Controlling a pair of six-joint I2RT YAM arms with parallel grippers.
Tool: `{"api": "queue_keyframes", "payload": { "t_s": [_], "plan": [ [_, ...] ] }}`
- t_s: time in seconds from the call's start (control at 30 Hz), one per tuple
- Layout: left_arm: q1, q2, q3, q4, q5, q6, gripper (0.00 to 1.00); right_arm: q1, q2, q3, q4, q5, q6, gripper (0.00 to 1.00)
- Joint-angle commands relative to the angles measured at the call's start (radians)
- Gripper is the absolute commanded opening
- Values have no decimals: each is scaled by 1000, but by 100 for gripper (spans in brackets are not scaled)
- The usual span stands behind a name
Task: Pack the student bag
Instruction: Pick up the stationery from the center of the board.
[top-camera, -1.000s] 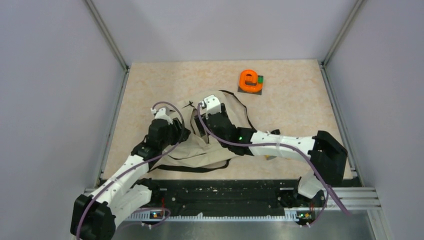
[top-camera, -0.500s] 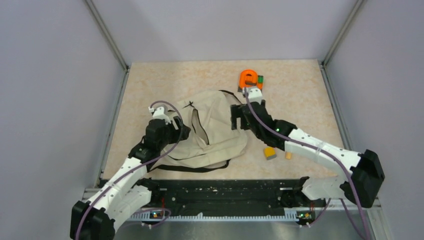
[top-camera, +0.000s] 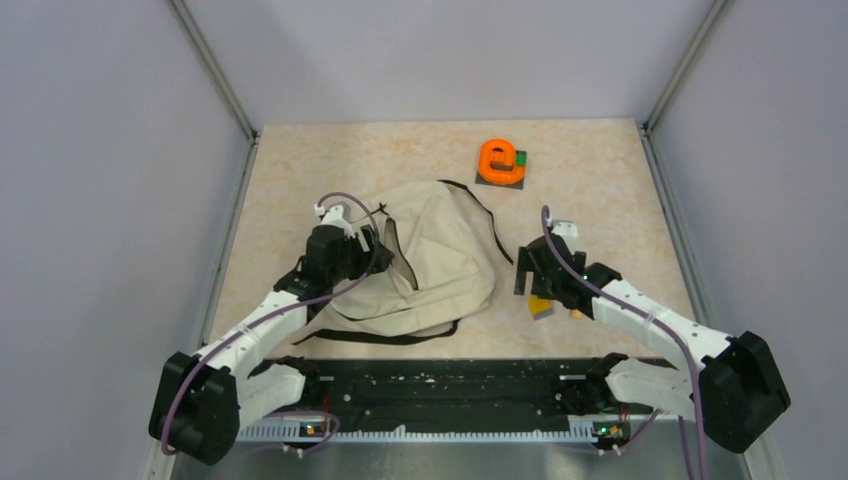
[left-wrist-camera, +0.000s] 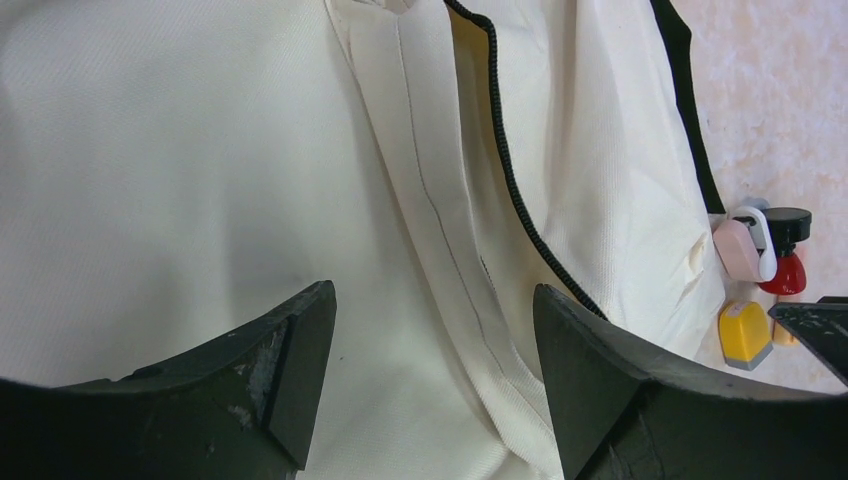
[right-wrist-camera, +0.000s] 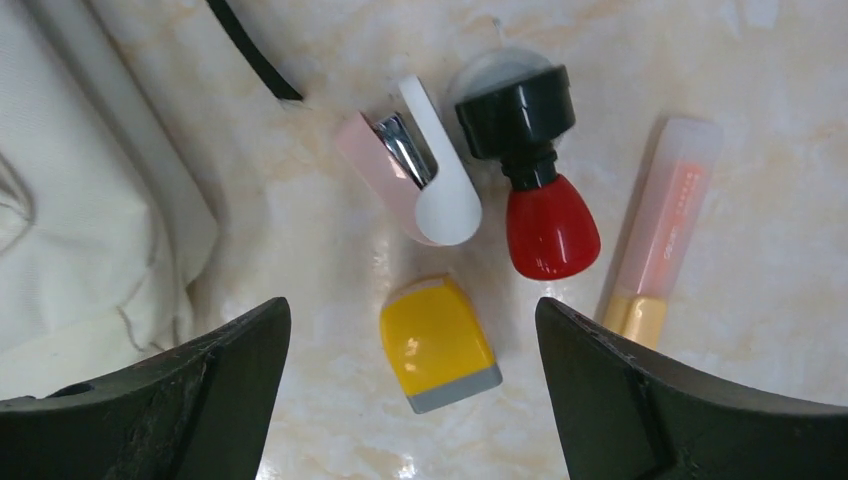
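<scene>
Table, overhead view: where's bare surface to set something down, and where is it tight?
Free: the far-left corner behind the student bag; the far-right corner beside the orange object. Crowded: right of the bag, under the right gripper, where a stapler, red stamp and yellow stamp lie.

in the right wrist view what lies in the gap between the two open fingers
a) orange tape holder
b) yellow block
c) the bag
b, the yellow block lies on the table right in the gap of the open right gripper.
</scene>
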Motion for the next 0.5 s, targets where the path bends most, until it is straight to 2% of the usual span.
{"api": "queue_keyframes", "payload": {
  "t_s": [0.0, 0.13, 0.47],
  "plan": [
    [11, 52, 53, 95, 20, -7, 76, -34, -12, -38, -17, -41, 45, 90],
    [12, 84, 51, 102, -1, 1, 71, -39, 10, -59, -27, -39, 50, 90],
    [24, 103, 12, 91, -44, 3, 34, -45, 122, -73, 6, -86, 40, 86]
  ]
}}
